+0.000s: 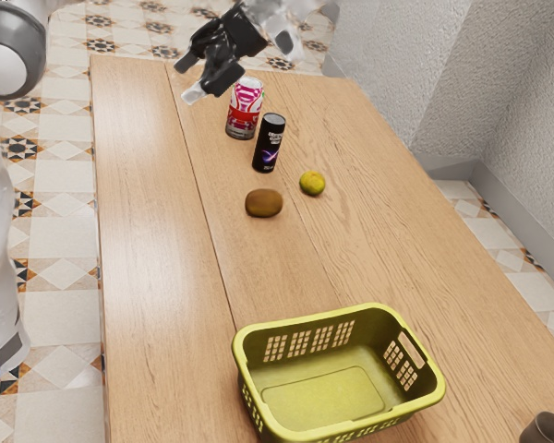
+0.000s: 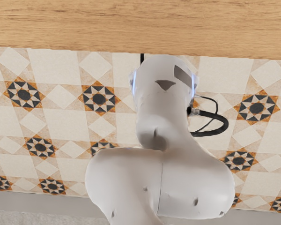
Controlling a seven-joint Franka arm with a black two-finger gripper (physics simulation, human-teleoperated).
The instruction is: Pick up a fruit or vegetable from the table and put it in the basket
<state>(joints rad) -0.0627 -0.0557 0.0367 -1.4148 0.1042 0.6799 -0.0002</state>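
The brown fruit point(image 1: 264, 203) and yellow-green fruit point(image 1: 312, 183), 2 in all, lie inside the worktop's point(image 1: 148, 231) edges, a stretch of wood separating them from the basket point(image 1: 244, 362). The end effector point(image 1: 190, 79) hangs raised and tilted, fingers apart; the wrist view faces the arm's base point(image 2: 164, 89).

The arm's white base point(image 2: 164, 126) stands on patterned tiles point(image 2: 100, 97) (starry ones), near wood.

Dark rounded thing point(image 1: 547, 430) and near side of basket point(image 1: 388, 414), both cut off by exterior view's lower edge.
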